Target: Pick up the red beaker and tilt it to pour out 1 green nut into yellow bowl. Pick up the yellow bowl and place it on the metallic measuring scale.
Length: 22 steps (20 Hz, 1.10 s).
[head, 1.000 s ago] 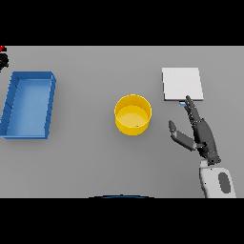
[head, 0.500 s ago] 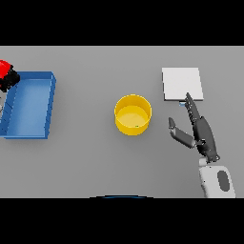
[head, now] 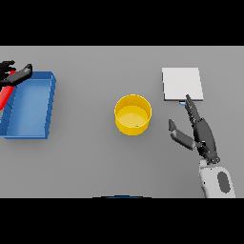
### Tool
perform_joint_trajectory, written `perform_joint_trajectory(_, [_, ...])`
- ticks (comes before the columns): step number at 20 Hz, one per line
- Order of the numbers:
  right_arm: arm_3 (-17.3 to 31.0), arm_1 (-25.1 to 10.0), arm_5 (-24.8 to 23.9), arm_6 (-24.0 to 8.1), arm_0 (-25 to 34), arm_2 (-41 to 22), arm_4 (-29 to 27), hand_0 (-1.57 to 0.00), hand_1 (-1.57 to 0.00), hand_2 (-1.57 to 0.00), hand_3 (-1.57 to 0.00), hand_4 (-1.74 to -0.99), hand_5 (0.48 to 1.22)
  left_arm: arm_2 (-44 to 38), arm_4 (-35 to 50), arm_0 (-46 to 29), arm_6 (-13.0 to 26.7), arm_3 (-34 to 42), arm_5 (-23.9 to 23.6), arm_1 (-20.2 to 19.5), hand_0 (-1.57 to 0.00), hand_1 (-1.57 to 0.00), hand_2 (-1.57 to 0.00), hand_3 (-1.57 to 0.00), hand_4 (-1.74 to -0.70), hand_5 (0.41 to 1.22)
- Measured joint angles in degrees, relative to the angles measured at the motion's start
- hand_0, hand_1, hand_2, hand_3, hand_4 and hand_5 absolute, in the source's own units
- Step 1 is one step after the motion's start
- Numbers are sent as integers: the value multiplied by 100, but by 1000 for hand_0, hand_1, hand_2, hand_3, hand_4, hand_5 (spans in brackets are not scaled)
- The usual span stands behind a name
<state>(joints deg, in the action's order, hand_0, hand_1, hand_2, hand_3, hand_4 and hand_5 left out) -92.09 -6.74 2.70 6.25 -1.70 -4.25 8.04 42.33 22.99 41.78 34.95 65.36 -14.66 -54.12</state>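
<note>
Two robot hands show in the head view. At the far left edge, the left robot hand (head: pixel 14 72) grasps the red beaker (head: pixel 5 95) above the blue tray (head: pixel 47 107). Mid-surface sits the yellow bowl (head: pixel 133 114). The right robot hand (head: pixel 200 131) is released, fingers straight, just below the scale (head: pixel 182 84).

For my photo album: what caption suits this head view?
Left hand grips red beaker over blue tray; open right hand just below scale.
</note>
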Motion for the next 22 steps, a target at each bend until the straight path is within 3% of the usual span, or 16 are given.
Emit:
perform_joint_trajectory(6, [38, -55, -26, 19, 18, 1, 80, 1, 1, 1, 1, -1290, 714, 229, -111, 100, -5, -176, 129, 12, -83, -70, -63, -39, -738, 656])
perform_joint_trajectory(9, [99, -29, -16, -212, 143, -24, 90, 1, 1, 1, 1, -1281, 688, 244, -192, -25, -148, -130, -175, 36, -42, -36, -32, -19, -728, 664])
perform_joint_trajectory(10, [29, -51, -137, -321, 192, -127, 347, 1, 1, 1, 1, -1262, 675, 224, -186, 14, -137, -121, -238, 82, -34, -28, -25, -15, -723, 667])
perform_joint_trajectory(12, [-39, -256, -199, -541, 404, -255, 745, 1, 1, 1, 1, -1190, 663, 184, -180, 29, -193, -16, -360, 74, -21, -18, -16, -9, -716, 682])
perform_joint_trajectory(13, [-90, -346, -34, -398, 493, -321, 726, -13, 1, 1, 1, -1167, 672, 178, -182, 14, -228, -46, -374, 77, -17, -14, -12, -7, -720, 685])
perform_joint_trajectory(16, [95, -726, 606, -103, 949, -554, 739, -6, 1, 1, 1, -1231, 677, 137, -128, -17, -362, -28, -391, 93, -8, -7, -6, -3, -732, 707])
perform_joint_trajectory(18, [282, -1018, 817, -101, 1354, -849, 1187, -3, 1, 1, 1, -1260, 656, 141, -106, -80, -414, 18, -415, 90, -5, -4, -3, -2, -739, 709])
perform_joint_trajectory(20, [298, -1199, 985, -220, 1573, -1109, 1532, -2, 1, 1, 1, -1243, 638, 158, -126, -57, -404, 31, -411, 94, -3, -2, -2, -1, -744, 709])
perform_joint_trajectory(22, [444, -1432, 1111, -118, 1960, -1503, 2090, -1, 1, 1, 1, -1230, 620, 138, -116, -34, -427, 9, -427, 109, -1, -1, -1, 0, -747, 711])
